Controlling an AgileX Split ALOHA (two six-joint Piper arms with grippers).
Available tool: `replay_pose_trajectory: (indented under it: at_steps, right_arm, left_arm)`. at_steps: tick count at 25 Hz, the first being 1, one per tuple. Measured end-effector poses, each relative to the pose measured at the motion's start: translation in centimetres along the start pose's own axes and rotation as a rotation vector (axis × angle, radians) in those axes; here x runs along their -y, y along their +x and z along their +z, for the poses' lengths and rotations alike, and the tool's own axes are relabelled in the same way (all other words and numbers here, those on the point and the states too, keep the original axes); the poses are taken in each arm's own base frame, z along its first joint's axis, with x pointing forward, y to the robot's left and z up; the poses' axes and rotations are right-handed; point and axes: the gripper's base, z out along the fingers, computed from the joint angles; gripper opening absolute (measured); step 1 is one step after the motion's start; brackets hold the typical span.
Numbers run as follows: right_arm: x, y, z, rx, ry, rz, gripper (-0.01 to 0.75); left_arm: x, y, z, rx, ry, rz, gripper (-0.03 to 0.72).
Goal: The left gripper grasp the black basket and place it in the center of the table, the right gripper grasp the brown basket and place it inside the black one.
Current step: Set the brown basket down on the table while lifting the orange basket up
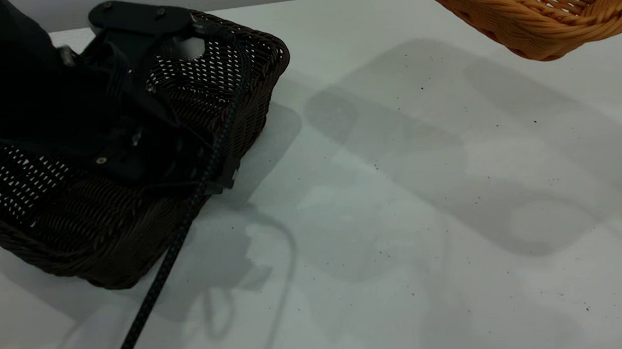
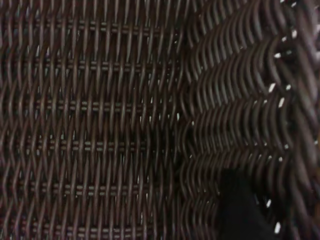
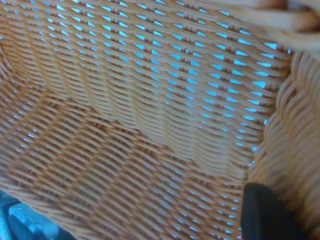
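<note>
The black basket (image 1: 127,209) sits on the white desk (image 1: 401,217) at the near left. The left pincer (image 1: 201,171) reaches inside it — I cannot tell its grip. Far right, the brown basket (image 1: 545,5) hangs tilted above the desk; the right pincer's (image 3: 270,215) grip is hidden too.

Exterior camera low and close over the desk (image 1: 401,217), looking down obliquely, black basket (image 1: 127,209) at left shared with left wrist view pressed near its weave, brown basket (image 1: 540,10) at upper right shared with right wrist view inside it
</note>
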Motion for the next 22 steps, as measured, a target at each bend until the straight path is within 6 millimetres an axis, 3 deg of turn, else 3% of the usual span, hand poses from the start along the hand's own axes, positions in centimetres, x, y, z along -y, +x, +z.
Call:
replay_pose_trajectory:
  at_steps: [5, 12, 19, 22]
  right_arm:
    - [0.0, 0.0, 0.0, 0.000, -0.001, -0.012, 0.106]
    - [-1.3, -0.7, -0.7, -0.029, -0.019, -0.126, 0.106]
    - [-4.5, -3.1, -2.6, 0.010, -0.054, -0.255, 0.106]
    - [-4.8, -3.4, -2.8, 0.028, -0.062, -0.259, 0.106]
  left_arm:
    - [0.1, 0.2, 0.2, -0.014, 0.009, 0.085, 0.114]
    - [0.8, 0.8, 0.0, -0.075, 0.104, 0.322, 0.115]
    - [2.5, 2.2, -1.0, -0.168, 0.356, 0.606, 0.115]
    - [3.1, 2.4, -2.1, -0.168, 0.462, 0.731, 0.115]
